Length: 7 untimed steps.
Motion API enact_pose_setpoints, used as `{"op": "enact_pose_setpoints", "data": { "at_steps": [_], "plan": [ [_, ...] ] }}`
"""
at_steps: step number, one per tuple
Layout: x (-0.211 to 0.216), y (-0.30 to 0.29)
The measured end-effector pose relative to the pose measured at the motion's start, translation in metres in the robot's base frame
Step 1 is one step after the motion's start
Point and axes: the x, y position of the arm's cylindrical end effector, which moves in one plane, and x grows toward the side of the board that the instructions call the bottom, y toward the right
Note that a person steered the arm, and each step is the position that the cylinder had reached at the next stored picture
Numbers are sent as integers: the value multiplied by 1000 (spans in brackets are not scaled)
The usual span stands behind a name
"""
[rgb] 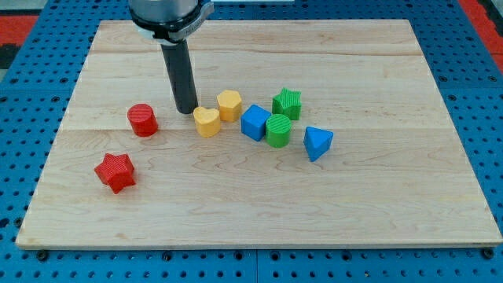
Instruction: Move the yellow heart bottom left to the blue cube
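The yellow heart (207,122) lies near the board's middle, just left of the yellow hexagon (229,104). The blue cube (255,123) sits to the right of the heart, with a small gap between them. My tip (186,111) stands on the board just left of and slightly above the yellow heart, close to it or touching it. The dark rod rises from the tip toward the view's top.
A green cylinder (278,130) touches the blue cube's right side. A green star (288,103) lies above it. A blue triangle (317,143) lies further right. A red cylinder (142,119) and a red star (115,172) lie at the left on the wooden board (259,212).
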Motion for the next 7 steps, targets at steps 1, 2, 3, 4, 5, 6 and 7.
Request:
{"op": "enact_pose_setpoints", "data": {
  "at_steps": [1, 2, 3, 4, 5, 6, 7],
  "plan": [
    [26, 0],
    [55, 1],
    [70, 16],
    [61, -9],
    [27, -8],
    [12, 30],
    [30, 53]
  ]
}}
